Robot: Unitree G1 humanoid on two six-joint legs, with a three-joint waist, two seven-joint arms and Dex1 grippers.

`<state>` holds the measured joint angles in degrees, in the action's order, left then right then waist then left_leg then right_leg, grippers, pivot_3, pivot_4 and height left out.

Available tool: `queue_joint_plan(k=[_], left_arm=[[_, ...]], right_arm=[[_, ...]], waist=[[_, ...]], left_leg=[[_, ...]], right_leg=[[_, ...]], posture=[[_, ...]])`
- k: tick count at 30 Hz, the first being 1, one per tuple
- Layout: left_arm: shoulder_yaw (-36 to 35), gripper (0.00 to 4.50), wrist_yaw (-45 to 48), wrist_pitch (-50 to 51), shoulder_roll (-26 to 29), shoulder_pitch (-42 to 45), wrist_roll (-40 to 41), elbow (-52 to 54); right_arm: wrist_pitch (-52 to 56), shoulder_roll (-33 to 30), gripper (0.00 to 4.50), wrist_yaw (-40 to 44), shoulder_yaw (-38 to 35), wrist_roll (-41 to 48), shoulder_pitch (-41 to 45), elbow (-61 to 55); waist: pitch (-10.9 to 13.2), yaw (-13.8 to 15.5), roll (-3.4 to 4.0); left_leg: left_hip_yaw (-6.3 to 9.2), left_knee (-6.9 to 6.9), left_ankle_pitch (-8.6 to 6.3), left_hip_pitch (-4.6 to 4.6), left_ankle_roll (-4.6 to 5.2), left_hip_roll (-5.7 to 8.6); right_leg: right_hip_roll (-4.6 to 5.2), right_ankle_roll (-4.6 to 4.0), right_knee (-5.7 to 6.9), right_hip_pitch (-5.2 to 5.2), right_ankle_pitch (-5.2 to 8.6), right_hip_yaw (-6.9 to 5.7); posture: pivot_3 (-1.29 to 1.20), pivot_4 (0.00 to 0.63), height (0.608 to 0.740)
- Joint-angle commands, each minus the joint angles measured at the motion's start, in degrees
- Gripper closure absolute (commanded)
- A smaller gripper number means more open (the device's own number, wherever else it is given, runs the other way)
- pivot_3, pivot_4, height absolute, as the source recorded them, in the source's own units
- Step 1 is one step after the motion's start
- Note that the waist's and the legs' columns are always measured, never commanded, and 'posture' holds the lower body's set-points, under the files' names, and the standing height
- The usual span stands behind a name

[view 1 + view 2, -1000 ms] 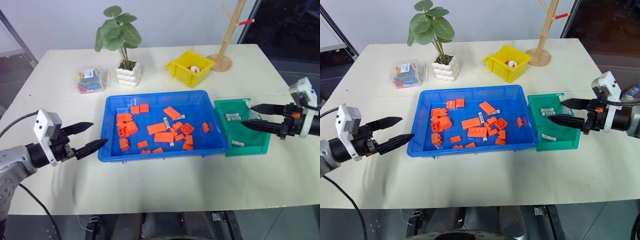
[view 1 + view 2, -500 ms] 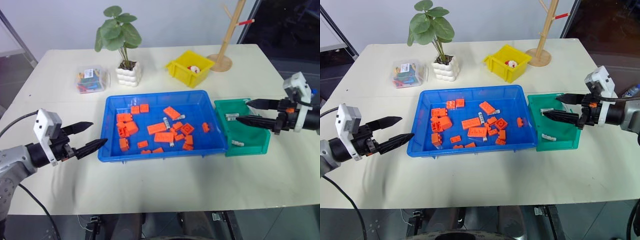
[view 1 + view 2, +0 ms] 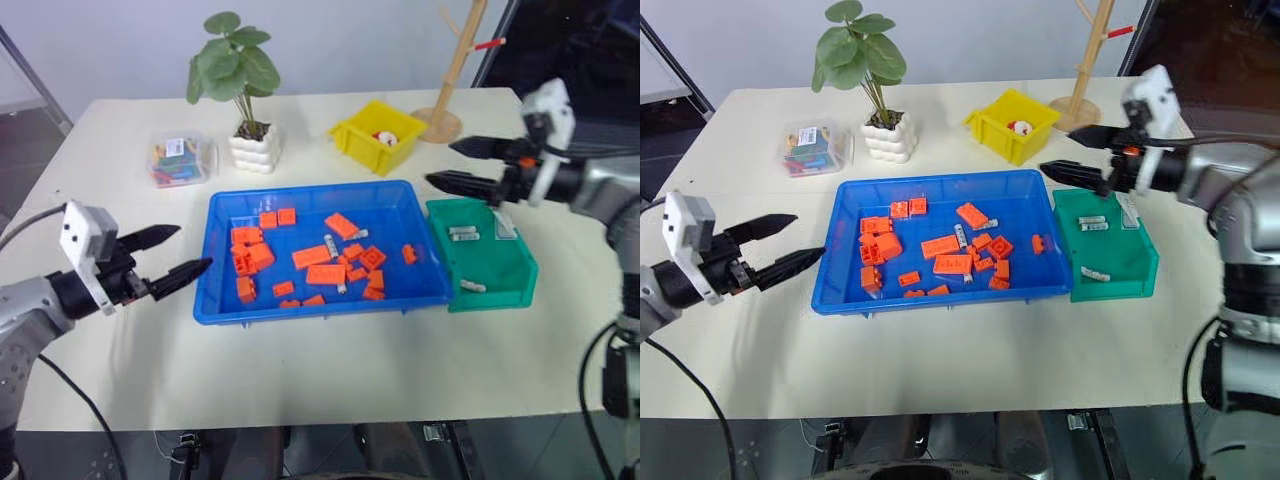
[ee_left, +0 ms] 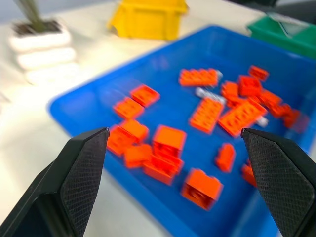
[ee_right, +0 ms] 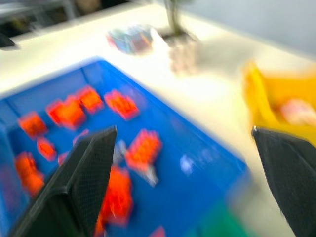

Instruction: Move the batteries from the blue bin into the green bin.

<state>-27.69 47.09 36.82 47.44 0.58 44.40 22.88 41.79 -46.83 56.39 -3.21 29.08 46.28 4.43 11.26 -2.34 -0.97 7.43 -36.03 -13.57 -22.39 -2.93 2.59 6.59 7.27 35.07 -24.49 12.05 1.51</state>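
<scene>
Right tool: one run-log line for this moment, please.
right tool: open, empty, above blue bin rim beside green bin | left tool: open | batteries: some in green bin

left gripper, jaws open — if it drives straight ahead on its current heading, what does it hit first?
Probably the near left wall of the blue bin. The left gripper points at it almost level, slightly down; if it clears the rim, the orange bricks come next. Depth is uncertain.

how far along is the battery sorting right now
Done: about three batteries lie in the green bin. In hand: nothing; the right gripper, open, hovers near the blue bin's far right corner. Left: at least three cells among the orange bricks. The left gripper waits open.
</scene>
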Motion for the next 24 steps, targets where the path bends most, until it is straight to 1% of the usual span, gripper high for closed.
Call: queue_joint_plan(k=[1, 8, 12, 16, 18, 20, 24], left_arm=[[-1.60, 0.00, -0.20, 0.24, 0.52, 1.25, 1.49, 0.37], [-0.28, 0.00, 0.06, 0.11, 0.67, 2.99, 1.35, 0.69], [0.81, 0.00, -0.49, -0.24, -0.30, 3.08, 1.21, 1.53], [1.72, 0.00, -1.65, -1.33, -1.58, 2.48, 0.26, 1.89], [1.75, 0.00, -2.16, -1.46, -2.17, 2.24, 0.28, 2.16], [1.68, 0.00, -2.69, -1.41, -2.76, 1.96, 0.48, 2.76], [1.65, 0.00, -3.66, -1.46, -3.83, 1.13, 0.62, 4.00]], right_arm=[[-3.50, 2.70, 0.01, 0.39, 4.52, -3.84, 1.64, 1.62], [-5.08, 10.80, 0.01, 1.60, 12.29, -7.68, 2.21, 3.47], [-4.53, 14.85, 0.01, 1.63, 14.05, -8.53, 2.40, 4.85], [-0.97, 18.40, 0.01, 3.80, 14.43, -5.71, 2.30, 3.17], [-1.62, 18.90, 0.01, 5.62, 15.97, -6.35, 2.22, 2.48], [-4.91, 18.48, 0.01, 7.66, 19.07, -9.43, 2.47, 3.29], [-9.69, 18.88, 0.01, 10.18, 22.43, -13.80, 4.50, 8.73]], waist=[[0.00, 0.34, -0.02], [0.00, 0.06, -0.02], [0.01, -0.21, -0.01], [0.01, -0.16, -0.02], [0.01, -0.14, -0.01], [0.00, -0.14, -0.02], [0.00, -0.22, -0.01]], left_leg=[[0.00, 0.00, 0.00, -0.03, 0.00, 0.01], [0.00, -0.02, -0.01, -0.01, -0.01, 0.04], [0.00, -0.01, -0.01, 0.01, -0.01, 0.01], [0.01, -0.02, -0.01, 0.01, -0.01, 0.00], [0.02, -0.02, -0.01, 0.01, -0.01, 0.00], [0.02, -0.02, -0.01, 0.01, -0.01, 0.00], [0.02, -0.02, -0.01, 0.02, -0.01, 0.00]], right_leg=[[0.01, 0.09, -0.02, -0.01, -0.05, -0.01], [0.05, 0.11, 0.03, -0.03, -0.07, -0.01], [0.00, 0.11, 0.04, -0.03, -0.07, -0.01], [-0.01, 0.11, 0.06, -0.04, -0.07, -0.01], [-0.02, 0.11, 0.06, -0.04, -0.07, -0.01], [-0.02, 0.11, 0.06, -0.04, -0.07, -0.01], [-0.03, 0.12, 0.06, -0.04, -0.08, -0.02]], posture=[[0.00, 0.150, 0.740], [0.00, 0.150, 0.740], [0.00, 0.150, 0.740], [0.00, 0.150, 0.740], [0.00, 0.150, 0.740], [0.00, 0.150, 0.740], [0.00, 0.150, 0.740]])
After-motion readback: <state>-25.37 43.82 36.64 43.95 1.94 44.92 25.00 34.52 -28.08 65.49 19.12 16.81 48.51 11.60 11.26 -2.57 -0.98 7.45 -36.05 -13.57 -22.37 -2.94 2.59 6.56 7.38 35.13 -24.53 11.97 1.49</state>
